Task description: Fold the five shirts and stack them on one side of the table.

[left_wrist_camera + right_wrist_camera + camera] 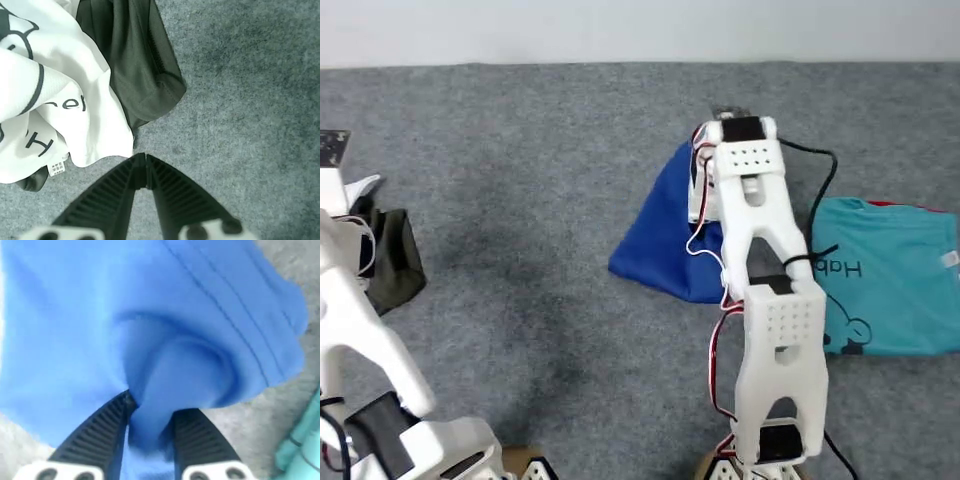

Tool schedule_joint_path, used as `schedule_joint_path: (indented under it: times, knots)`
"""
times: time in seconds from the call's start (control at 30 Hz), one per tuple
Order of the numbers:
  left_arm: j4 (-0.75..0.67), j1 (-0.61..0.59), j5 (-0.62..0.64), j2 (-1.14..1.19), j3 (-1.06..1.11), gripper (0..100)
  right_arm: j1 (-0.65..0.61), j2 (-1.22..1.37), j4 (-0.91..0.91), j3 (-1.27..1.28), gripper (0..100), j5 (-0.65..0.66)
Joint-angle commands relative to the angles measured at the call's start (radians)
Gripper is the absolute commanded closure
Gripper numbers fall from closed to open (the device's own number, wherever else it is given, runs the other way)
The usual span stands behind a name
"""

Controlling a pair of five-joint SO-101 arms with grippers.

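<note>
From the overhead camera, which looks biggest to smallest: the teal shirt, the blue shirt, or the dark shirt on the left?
1. teal shirt, even though it runs off the picture's edge.
2. blue shirt, partly hidden under the right arm.
3. dark shirt, bunched and partly behind the left arm.

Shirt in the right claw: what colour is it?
The shirt is solid blue, gripped by the right claw; the right wrist view shows it best.
</note>
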Motion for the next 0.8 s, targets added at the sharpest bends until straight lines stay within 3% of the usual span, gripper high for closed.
schedule_joint_path:
  times: [0.0,0.2,0.4,0.6,0.77]
  knots:
    - [0.011,-0.002,-0.005,-0.057,-0.007,100,0.036,-0.182,0.045,0.08,98.9,0.138]
    - [0.011,0.002,-0.005,-0.057,-0.007,100,0.11,-0.421,0.045,0.244,98.9,0.313]
    - [0.011,0.003,-0.005,-0.057,-0.007,100,0.278,-0.622,0.044,0.344,98.9,0.551]
    - [0.011,0.005,-0.005,-0.057,-0.007,100,0.467,-0.661,0.041,0.345,98.9,0.738]
    - [0.011,0.005,-0.005,-0.057,-0.007,100,0.595,-0.657,-0.005,0.347,98.9,0.804]
